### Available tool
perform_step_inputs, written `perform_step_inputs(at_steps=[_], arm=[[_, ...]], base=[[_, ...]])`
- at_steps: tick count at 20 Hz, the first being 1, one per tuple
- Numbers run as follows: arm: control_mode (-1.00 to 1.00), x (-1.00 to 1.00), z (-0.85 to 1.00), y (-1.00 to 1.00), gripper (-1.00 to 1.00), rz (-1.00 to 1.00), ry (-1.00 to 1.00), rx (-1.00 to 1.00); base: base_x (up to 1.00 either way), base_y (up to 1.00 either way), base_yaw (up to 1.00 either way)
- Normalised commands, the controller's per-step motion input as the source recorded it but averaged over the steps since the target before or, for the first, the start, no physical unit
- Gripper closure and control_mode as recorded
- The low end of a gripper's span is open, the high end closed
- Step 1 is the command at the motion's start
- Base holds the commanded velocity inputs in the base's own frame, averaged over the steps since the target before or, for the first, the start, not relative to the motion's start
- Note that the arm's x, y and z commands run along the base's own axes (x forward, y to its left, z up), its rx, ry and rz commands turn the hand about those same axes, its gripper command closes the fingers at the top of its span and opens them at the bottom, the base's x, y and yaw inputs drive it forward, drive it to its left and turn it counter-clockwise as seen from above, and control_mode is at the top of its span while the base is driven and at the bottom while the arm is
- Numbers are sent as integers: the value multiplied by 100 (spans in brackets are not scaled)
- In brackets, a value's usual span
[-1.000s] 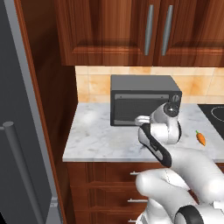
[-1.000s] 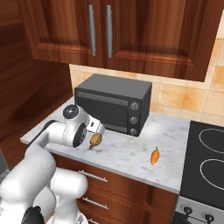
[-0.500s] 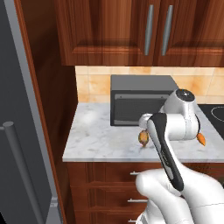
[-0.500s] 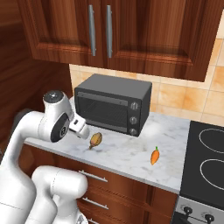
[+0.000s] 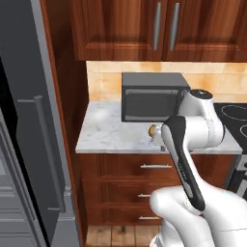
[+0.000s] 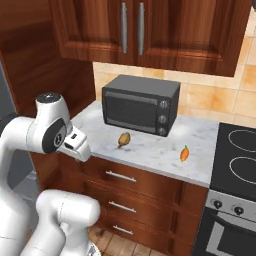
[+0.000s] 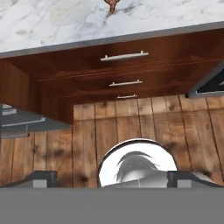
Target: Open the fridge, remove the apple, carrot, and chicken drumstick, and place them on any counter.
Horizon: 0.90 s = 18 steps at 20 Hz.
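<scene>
Left base view: fridge (image 5: pixel 34 144) door ajar at left, chicken drumstick (image 5: pixel 153 130) on tabletop (image 5: pixel 106 132) before microwave (image 5: pixel 152 96), half hidden by arm. Right base view: carrot (image 6: pixel 184 153) near stove (image 6: pixel 240 155); arm now pulled back from drumstick. Hand view: tool (image 7: pixel 111 178) spread wide, empty, above wood floor (image 7: pixel 131 127).

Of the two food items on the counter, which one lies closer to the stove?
The carrot, the orange tapered piece; the chicken drumstick, golden-brown, lies before the microwave.
</scene>
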Motion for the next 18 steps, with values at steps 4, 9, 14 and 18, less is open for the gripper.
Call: perform_step_inputs(at_steps=[4, 9, 14, 18], arm=[[100, 0, 0, 0, -100, 0, 0, 0], [100, 0, 0, 0, -100, 0, 0, 0], [100, 0, 0, 0, -100, 0, 0, 0], [100, 0, 0, 0, -100, 0, 0, 0]], base=[[-100, 28, 0], [-100, 83, -2], [-42, 100, -21], [-1, 100, -22]])
